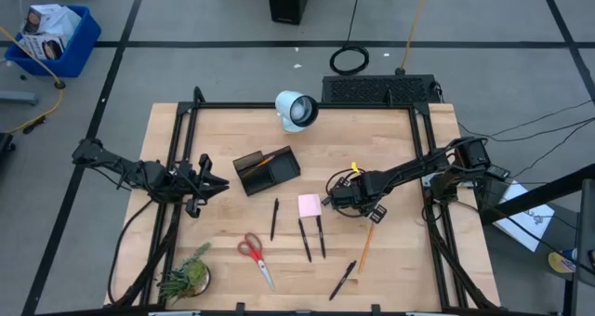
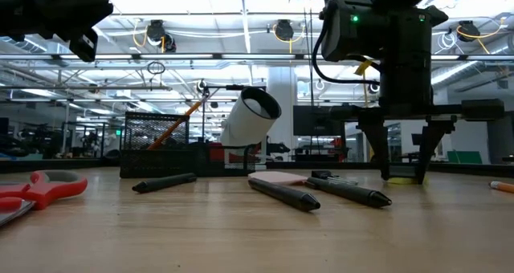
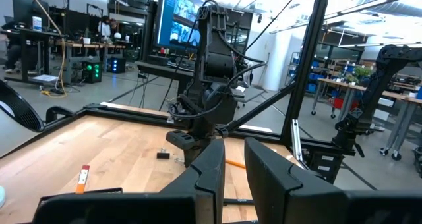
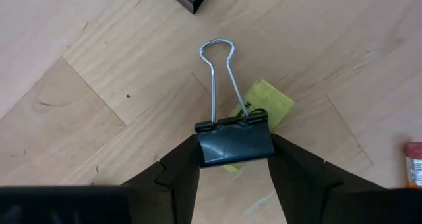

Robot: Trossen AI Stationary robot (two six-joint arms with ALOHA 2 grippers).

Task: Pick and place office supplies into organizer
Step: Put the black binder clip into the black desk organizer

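— Wooden tabletop (image 1: pixel 232 232) under a workshop ceiling with strip lights, was that it?

— Yes, a pale plank surface inside a black frame. The organizer (image 1: pixel 266 170) sat near the middle toward the far edge, with an orange pencil (image 1: pixel 259 161) leaning in it. A white lamp-like cylinder (image 1: pixel 297 110) lay beyond it, and a green plant (image 1: pixel 186 277) stood at the near left corner.

— And the loose supplies?

— Red-handled scissors (image 1: pixel 255 259) lay near the front. Two black pens (image 1: pixel 305 239) lay side by side below the pink sticky-note pad (image 1: pixel 310 204), a third lay to its left, a fourth pen (image 1: pixel 342 280) sat closer to the front edge, and another orange pencil (image 1: pixel 365 248) lay just right of them.

— Where was the right gripper (image 4: pixel 232 159)?

— Down at the table, just right of the pink pad. In its wrist view the two fingers (image 4: pixel 177 174) pressed on either side of a black binder clip (image 4: pixel 232 143), its wire handles pointing away from the claw, with a yellow tag (image 4: pixel 266 102) under it on the wood. So, clamped on the clip, which seemed to rest on the table.

— The left gripper (image 1: pixel 206 180)?

— Waiting over the left side of the table, left of the organizer. Its fingers (image 3: pixel 210 174) stood nearly together with only a thin gap, holding nothing.
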